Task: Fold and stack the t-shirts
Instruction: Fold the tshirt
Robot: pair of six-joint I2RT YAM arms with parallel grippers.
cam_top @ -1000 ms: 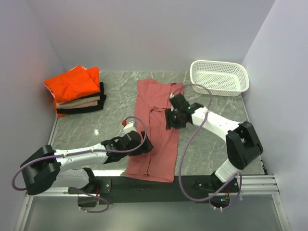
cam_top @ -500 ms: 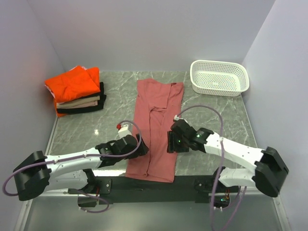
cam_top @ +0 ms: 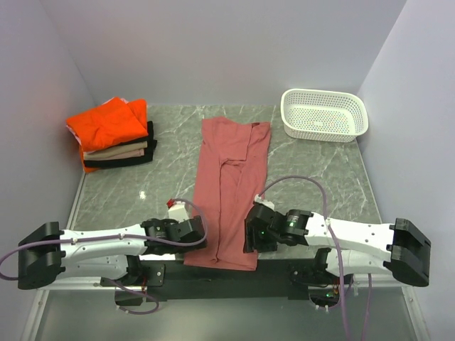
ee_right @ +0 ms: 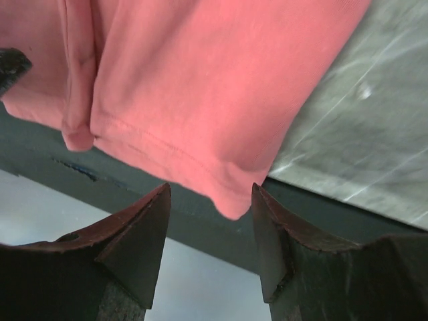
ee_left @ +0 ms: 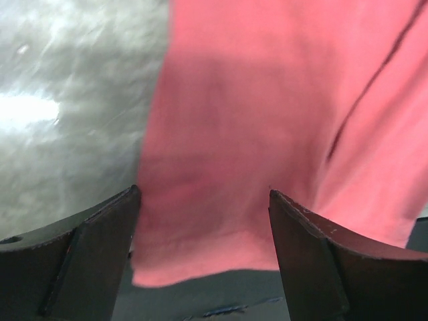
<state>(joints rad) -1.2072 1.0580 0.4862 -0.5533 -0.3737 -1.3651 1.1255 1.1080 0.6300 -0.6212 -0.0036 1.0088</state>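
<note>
A: Bench first. How far along is the job?

B: Grey marbled bench (cam_top: 320, 192). Down its middle lies the long dusty-red cloth t-shirt (cam_top: 231, 177), collar end far, hem end near. The sides are already turned in, so it reads as a narrow strip. The near hem hangs just over the bench edge onto the black base rail (cam_top: 213, 273).

A: And the finished ones?

B: In the far-left corner is a pile of three. The bright orange folded shirt (cam_top: 106, 126) is on top, the beige folded shirt (cam_top: 119, 150) under it, and the black folded shirt (cam_top: 124, 159) at the bottom. Judged done. The red one looks about half folded: the crosswise folds are left, then the carry to the pile.

A: Anything else about?

B: White perforated plastic basket (cam_top: 325, 114) in the far-right corner, well apart from the shirt. Nothing seen inside it. Nothing lies between shirt and pile.

A: Hands?

B: Left hand (ee_left: 204, 194) is spread, its fingers straddling the near-left hem corner, with no cloth pinched. Right hand (ee_right: 210, 190) is also spread over the near-right hem corner, holding nothing. Both are low at the near edge.

A: Obstacles?

B: Likely only the overhang. The hem droops off the edge, so a clean pinch on both corners may need care.
</note>
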